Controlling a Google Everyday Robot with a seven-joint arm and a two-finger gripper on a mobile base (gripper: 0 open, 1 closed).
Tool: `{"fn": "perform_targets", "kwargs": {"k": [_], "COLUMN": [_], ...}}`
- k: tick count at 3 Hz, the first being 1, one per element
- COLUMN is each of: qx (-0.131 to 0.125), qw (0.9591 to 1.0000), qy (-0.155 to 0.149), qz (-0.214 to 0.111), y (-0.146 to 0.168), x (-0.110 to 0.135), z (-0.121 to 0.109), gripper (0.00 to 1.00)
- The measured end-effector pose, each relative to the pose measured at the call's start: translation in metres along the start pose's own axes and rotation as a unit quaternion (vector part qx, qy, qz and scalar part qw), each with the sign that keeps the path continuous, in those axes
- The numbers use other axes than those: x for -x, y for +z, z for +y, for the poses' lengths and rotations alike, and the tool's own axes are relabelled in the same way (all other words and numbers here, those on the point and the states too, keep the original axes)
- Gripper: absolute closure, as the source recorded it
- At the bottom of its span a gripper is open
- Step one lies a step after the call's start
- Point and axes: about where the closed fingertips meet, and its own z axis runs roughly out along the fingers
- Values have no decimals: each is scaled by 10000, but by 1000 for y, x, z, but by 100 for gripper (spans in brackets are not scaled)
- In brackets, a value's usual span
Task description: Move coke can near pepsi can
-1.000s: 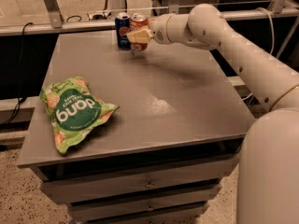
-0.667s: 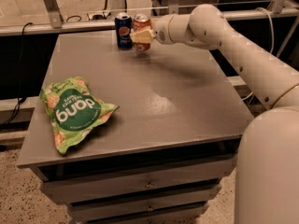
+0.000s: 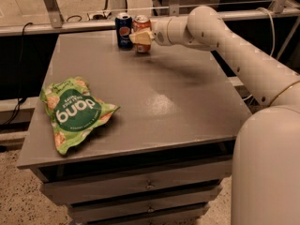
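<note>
End effector (image 3: 139,36) sits at the far edge of the bench (image 3: 178,102). My arm reaches in from the right, and I have it opening around the coke can (image 3: 142,23), with one pale finger lying across the can's front, about mid-height. The can stands upright, and its base looks to be on the bench or only just above it; I cannot tell which.

The pepsi can (image 3: 123,31) is directly to the left of the coke can, also upright, just beside it. I cannot tell whether the two touch or a sliver of space separates them. So the target lies on the side away from my wrist, and the coke can stands between me and it.

I judge the placing all but done. What remains is to finish letting go and draw back to the right, along the line of my forearm. Any drift left would push the coke can into the pepsi can and could tip it. A green chip bag (image 3: 72,108) lies near left, well apart.
</note>
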Motion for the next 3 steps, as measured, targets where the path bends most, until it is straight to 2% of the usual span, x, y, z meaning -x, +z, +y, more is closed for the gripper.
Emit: {"fn": "perform_targets", "kwargs": {"k": [1,2,3], "qx": [44,94,137], "qw": [10000,9999,9998], "qy": [37,66,-51], "qz": [9,-5,-98], "y": [4,4,-23], "x": [-1,-2,2], "z": [3,6,-1], "gripper": [0,0,0]}}
